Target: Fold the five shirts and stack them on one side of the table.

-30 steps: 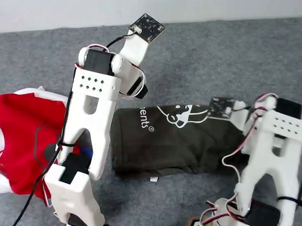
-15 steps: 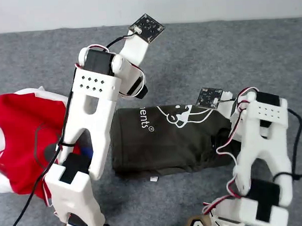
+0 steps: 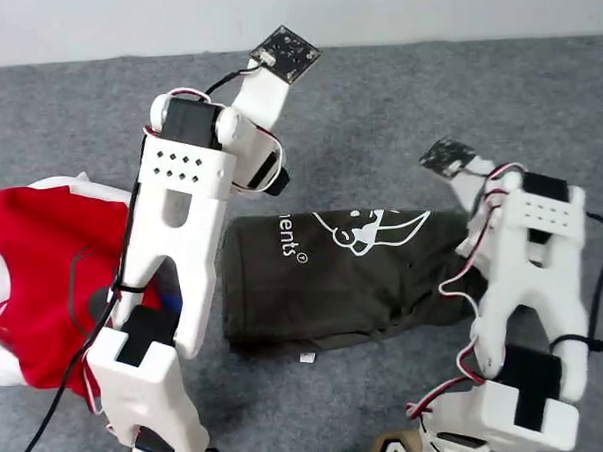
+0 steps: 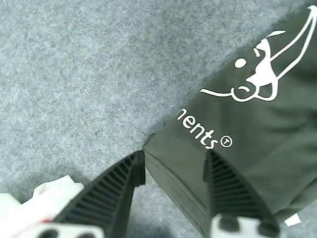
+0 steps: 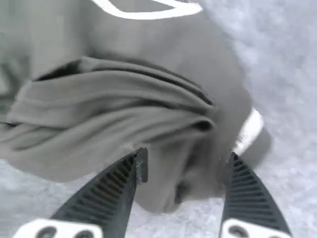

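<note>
left: hangs over dark shirt (image 3: 324,285) corner, left fingers (image 4: 114,191) spread | right: hangs over its bunched end, right fingers (image 5: 106,193) spread

The high view looks steeply down on the grey table (image 3: 456,99) from the arm-base side. The bases are at the bottom edge and a pale wall (image 3: 372,13) runs along the top. The left wrist camera looks down from fairly near, past its spread left gripper (image 4: 173,161), at the dark shirt (image 4: 257,139) and its printed corner. The right wrist camera sits much nearer, with the right gripper (image 5: 187,157) spread over the shirt's bunched end. All three views share that shirt, which lies mid-frame in the high view.
</note>
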Controlling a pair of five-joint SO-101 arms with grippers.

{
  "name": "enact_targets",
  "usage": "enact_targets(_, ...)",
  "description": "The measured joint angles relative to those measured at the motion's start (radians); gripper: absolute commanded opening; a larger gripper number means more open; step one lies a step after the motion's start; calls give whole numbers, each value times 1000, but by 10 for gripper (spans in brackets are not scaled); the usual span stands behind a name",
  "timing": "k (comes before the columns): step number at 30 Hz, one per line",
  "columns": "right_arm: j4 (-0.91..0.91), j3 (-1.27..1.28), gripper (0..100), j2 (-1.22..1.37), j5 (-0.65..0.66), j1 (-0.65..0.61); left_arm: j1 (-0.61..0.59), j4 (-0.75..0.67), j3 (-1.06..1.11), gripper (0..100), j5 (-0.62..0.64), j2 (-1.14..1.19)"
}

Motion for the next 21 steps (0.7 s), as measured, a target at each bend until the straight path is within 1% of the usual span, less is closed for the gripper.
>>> enact_targets(2,-20,-11,243,0,-8,9,0,0,5,192,0,-5)
enact_targets(3,-29,-11,224,0,-8,12,0,0,17,192,0,-14)
enact_targets(6,-31,-11,132,0,-11,15,0,0,74,192,0,-61)
enact_targets(8,20,-23,79,0,-11,15,-2,0,112,192,0,-106)
enact_targets(11,153,-43,19,0,-11,15,-26,0,170,192,0,-184)
enact_targets(14,278,-48,11,0,-11,15,-72,0,236,192,0,-262)
enact_targets(16,325,-48,10,0,-11,15,-110,0,282,192,0,-310)
enact_targets(21,330,0,10,34,-11,8,-193,0,364,192,0,-427)
